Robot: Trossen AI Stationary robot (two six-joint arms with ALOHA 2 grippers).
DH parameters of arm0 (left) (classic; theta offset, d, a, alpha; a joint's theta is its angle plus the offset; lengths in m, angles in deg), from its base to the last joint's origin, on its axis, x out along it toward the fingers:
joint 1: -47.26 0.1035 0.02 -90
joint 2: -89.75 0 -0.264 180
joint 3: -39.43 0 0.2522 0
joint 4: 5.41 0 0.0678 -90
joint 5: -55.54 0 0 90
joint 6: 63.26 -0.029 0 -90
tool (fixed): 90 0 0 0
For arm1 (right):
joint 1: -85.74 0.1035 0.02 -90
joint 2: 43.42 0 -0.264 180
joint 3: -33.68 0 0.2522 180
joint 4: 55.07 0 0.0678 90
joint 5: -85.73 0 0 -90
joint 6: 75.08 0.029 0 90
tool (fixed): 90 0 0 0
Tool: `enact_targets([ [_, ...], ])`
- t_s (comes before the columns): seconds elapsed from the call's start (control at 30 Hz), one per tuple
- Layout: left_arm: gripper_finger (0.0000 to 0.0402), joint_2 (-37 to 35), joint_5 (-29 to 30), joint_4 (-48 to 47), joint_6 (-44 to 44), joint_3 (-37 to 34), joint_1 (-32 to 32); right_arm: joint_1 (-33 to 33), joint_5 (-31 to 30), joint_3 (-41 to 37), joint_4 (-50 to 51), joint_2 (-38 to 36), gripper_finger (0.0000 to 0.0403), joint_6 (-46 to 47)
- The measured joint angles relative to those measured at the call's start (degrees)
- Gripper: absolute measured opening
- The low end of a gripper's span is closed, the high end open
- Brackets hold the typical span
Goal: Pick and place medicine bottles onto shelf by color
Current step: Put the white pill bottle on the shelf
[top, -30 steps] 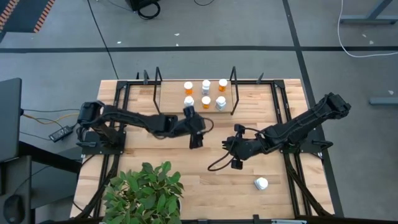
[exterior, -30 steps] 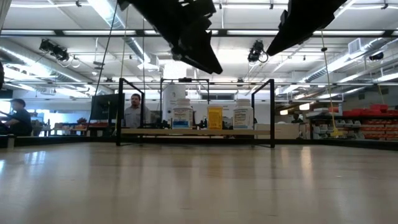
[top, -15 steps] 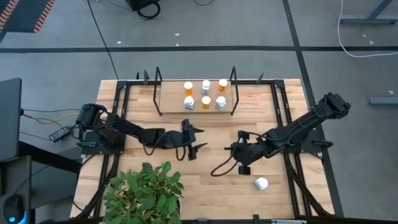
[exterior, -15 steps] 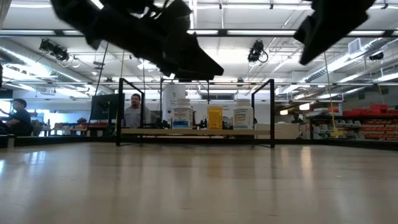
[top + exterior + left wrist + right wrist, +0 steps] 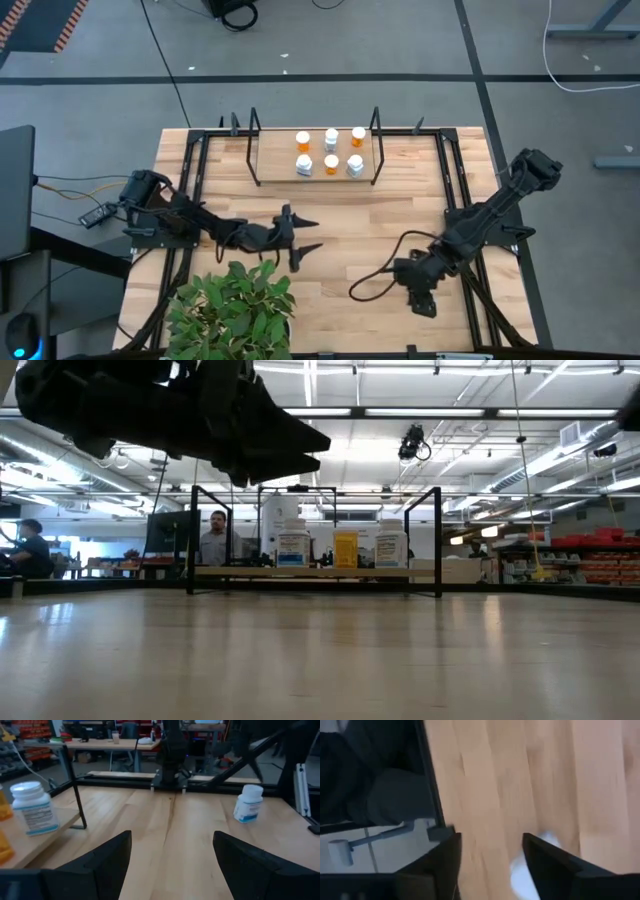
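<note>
Six medicine bottles (image 5: 330, 152) already stood on the shelf (image 5: 270, 160) at the far side of the table (image 5: 350, 230), in two rows of three: orange, white, orange in the back row, and white, orange, white in the front row, so the colours alternated and were not grouped. In the low view three of them showed between the black uprights, two white-bodied with an orange one between. One bottle was left to move — a white loose bottle (image 5: 248, 803), upright on the bare wood near the right front of the table, well apart from the shelf. In the high view it was hidden under the right gripper (image 5: 424, 303), which hung over that spot; the right wrist view showed a white blur just beyond its fingers (image 5: 547, 865), which stood spread with nothing between them, so the pick looked about to begin rather than done. The left gripper (image 5: 300, 241) hovered low over the table's middle front, near the potted plant (image 5: 235, 310), its fingers (image 5: 100, 860) wide apart and empty, pointing across toward the loose bottle. By the look of it, most of the placing was done, with one white bottle outstanding — and the sorting by colour still open to question.
</note>
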Motion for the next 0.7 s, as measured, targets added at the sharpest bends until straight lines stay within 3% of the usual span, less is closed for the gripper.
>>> enact_targets([
  [0.3, 0.0288, 0.00, 0.17, 0.31, 0.64, 0.02, -2.50, 7.84, -5.44, 0.00, 12.42, 0.00, 0.0285, 12.36],
  [0.5, 0.0288, 0.00, 0.75, 0.34, 0.77, 0.02, -3.85, 11.03, -11.75, 0.00, 12.45, 0.47, 0.0298, 14.23],
  [0.7, 0.0288, 0.00, 0.81, 0.34, 1.09, 0.02, -3.87, 13.30, -13.04, -1.10, 12.47, 3.33, 0.0298, 13.60],
])
